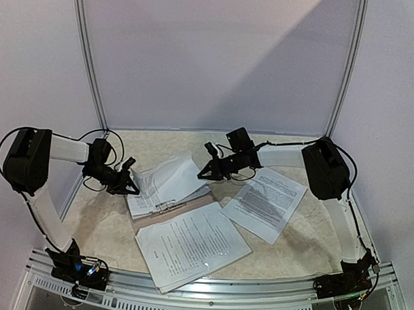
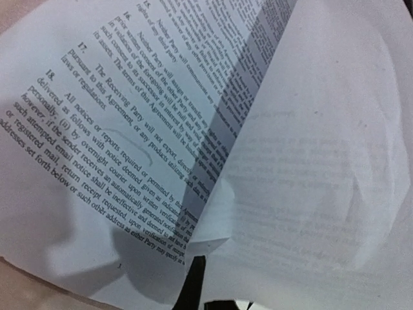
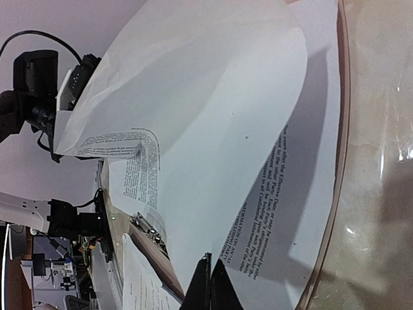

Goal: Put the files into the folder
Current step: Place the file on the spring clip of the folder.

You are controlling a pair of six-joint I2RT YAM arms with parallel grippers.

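On the files [image 2: 116,168], in the left wrist view, numbered clauses 16, 17 and 18 can be read; clause 17 begins "The Receiving Party will not export"; clause 18 begins "All notices or reports required or permitted by", and lower it gives "by overnight courier" and "registered mail, return receipt requested"; in the right wrist view, on the page just beside the brown edge of the folder [image 3: 161,268], stand "after the Effective Date, or may be terminated by" and "Confidential Information"; in the top view the pages near the folder carry lines too small to read.
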